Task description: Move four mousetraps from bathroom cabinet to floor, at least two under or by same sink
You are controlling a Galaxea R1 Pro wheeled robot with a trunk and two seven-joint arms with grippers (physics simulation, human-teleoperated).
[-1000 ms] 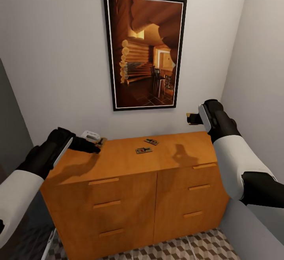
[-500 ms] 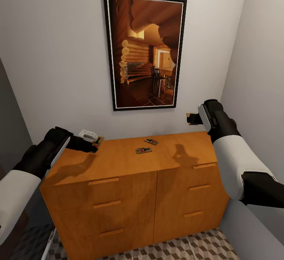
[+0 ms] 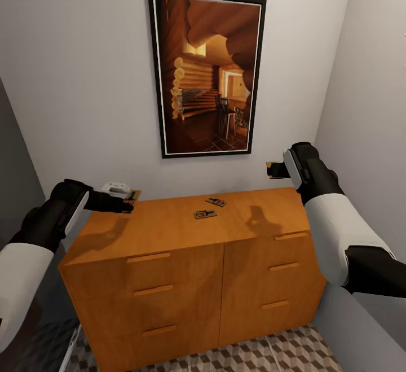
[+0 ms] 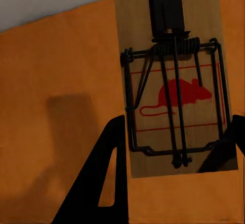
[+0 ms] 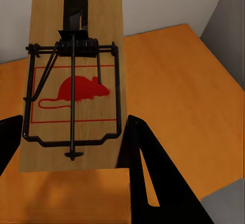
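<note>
White walls close in tightly around the cabinet [image 3: 192, 259], with a framed picture [image 3: 207, 73] of a log cabin hanging above it and a strip of patterned floor [image 3: 270, 355] showing at its foot; you have drawn your left gripper [image 3: 125, 202] back toward the cabinet's left end over the last second, and the mousetrap [image 4: 176, 81] pinched between its fingers has come away with it — it still hangs over the wood near the top's left end. Your right gripper [image 3: 272, 170] has not shifted; it is closed on a second mousetrap [image 5: 74, 76], held up near the wall above the right end of the top. That puts two of the four in hand; the other two mousetraps [image 3: 206, 214] [image 3: 216, 202] lie flat near the middle of the cabinet top, just beside each other and well apart from both grippers. As for storage, every drawer front you can see is shut, so nothing can be said of what is inside; the traps in view all sit on or above the top. None is on the floor yet, and by my reckoning the carry to the sink is the step you are starting — you will need a second trip for the pair left behind.
</note>
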